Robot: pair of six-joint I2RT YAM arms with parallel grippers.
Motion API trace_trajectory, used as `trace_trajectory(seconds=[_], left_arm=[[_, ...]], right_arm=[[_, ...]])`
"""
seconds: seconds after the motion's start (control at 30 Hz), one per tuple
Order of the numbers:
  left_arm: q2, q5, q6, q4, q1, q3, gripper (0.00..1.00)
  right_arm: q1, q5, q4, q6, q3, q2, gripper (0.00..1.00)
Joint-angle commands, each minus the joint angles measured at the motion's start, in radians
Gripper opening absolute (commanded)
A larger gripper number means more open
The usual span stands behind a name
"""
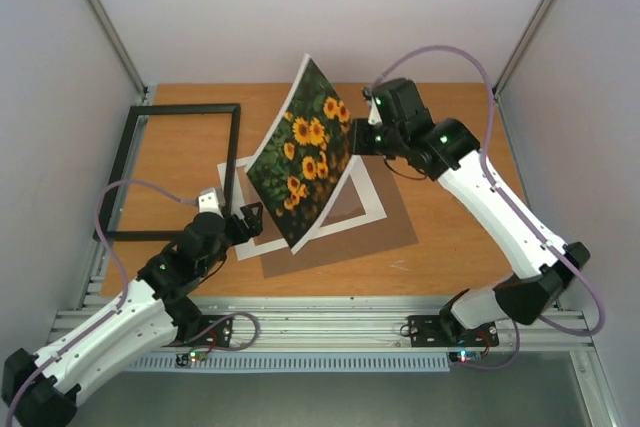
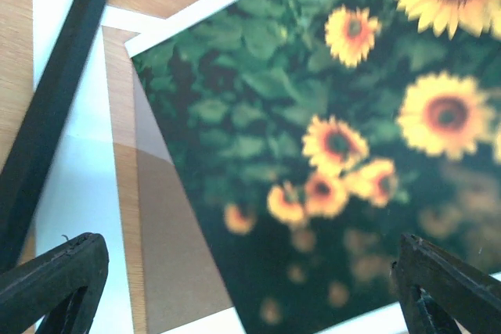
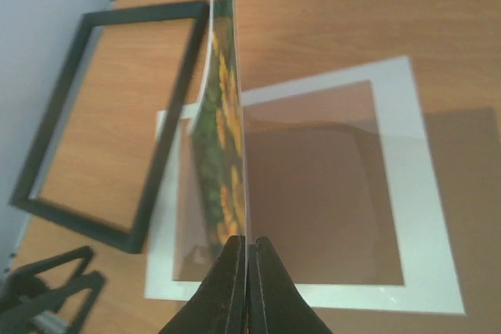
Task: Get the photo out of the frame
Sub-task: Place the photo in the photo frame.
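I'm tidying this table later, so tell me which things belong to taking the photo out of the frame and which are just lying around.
Job in hand:
photo, pinched by the right gripper
frame, empty, flat at the left

Lying about:
white mat
brown board under the mat

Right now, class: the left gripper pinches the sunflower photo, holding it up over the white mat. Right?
No: the right gripper pinches the photo, holding it up over the white mat, as the right wrist view shows. The left gripper stands open, holding nothing.
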Motion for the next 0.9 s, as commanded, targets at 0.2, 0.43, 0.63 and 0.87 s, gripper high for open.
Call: trace_trajectory(seconds=[0.2,0.43,0.63,0.87], left_arm=[[0.053,-0.005,0.073,-0.075,0.004,0.070,0.99],[0.040,0.001,0.060,-0.080,0.004,0.060,0.99],[0.013,-0.007,0.052,-0.099,0.004,0.053,0.99],[-0.033,-0.018,0.051,-0.160,0.004,0.059,1.00]], right_arm=[[-0.105,0.183,0.376,0.286,-0.649,-0.275,0.01],[-0.148,0.213,0.448,0.390,-0.890,-0.391,0.03],[-0.153,0.144,0.485,0.410,-1.007,-0.388,0.05],[-0.168,0.075,0.558,0.400,-1.093,-0.335,0.05]])
